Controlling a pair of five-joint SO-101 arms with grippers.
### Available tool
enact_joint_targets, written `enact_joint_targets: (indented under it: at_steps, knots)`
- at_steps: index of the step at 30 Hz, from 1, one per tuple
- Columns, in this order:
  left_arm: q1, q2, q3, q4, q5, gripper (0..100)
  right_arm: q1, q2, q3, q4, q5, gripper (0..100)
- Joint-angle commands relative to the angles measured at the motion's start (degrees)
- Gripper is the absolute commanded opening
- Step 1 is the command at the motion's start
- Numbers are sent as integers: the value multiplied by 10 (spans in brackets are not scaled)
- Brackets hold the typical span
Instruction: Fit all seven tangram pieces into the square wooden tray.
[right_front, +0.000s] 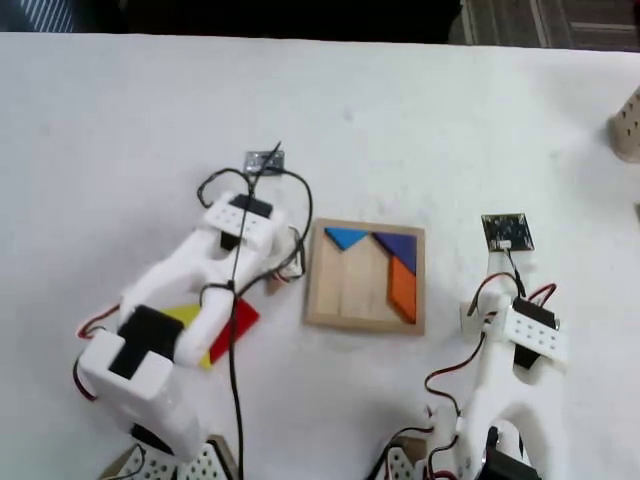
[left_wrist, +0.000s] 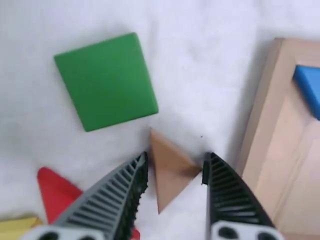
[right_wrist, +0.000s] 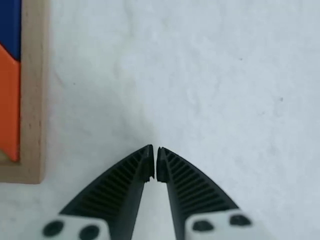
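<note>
Left gripper (left_wrist: 175, 162), closest to the lens in the left wrist view: fingers (left_wrist: 122, 197) parted to a moderate gap, low over the table (right_front: 120, 120), one on each side of the tan triangle (left_wrist: 170, 172). The triangle lies flat between them. Its long edge runs alongside the finger farther from the tray (left_wrist: 260, 110). Its square corner points at the tray and meets the tip of the other finger. Firm grip or mere contact: cannot tell.

Green square (left_wrist: 106, 81): flat on the table beyond the fingertips, apart from the triangle, turned slightly askew to the tray wall. Red piece (left_wrist: 57, 192) and yellow piece (left_wrist: 17, 225) lie on the side away from the tray, partly behind a finger.

High view: left arm (right_front: 170, 275) slants from lower left toward centre and ends just left of the tray. Red and yellow poke out from under it at lower left, touching, red to the right.

Tray sits at centre frame, sides nearly square to the frame, with a slight clockwise turn. Three pieces inside:
- Blue triangle (right_front: 345, 237): long edge against the upper wall, tip pointing down.
- Dark blue triangle (right_front: 400, 245): in the upper right corner, long edge slanting from upper left to lower right.
- Orange piece (right_front: 402, 288): just below it, long axis up-down along the right wall.

The left part of the tray floor is bare wood.

Right arm (right_front: 515, 345): lower right, well right of the tray. Right gripper (right_wrist: 154, 162): fingertips pressed together with nothing between them, over the table beside the tray rim near the orange piece.
</note>
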Motion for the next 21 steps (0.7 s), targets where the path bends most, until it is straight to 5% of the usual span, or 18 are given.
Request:
enact_joint_targets:
  at_steps: [1,11,15,21]
  knots:
    - [15,-3,2,-18,5,188,-2,-18,-2,11,7,19]
    - [16,-3,2,-18,5,186,-3,-20,-2,11,8,19]
    - [16,-3,-2,-19,3,111,-4,-20,-2,11,8,19]
    - [16,-6,-2,-34,-93,28,-4,-20,-2,11,8,19]
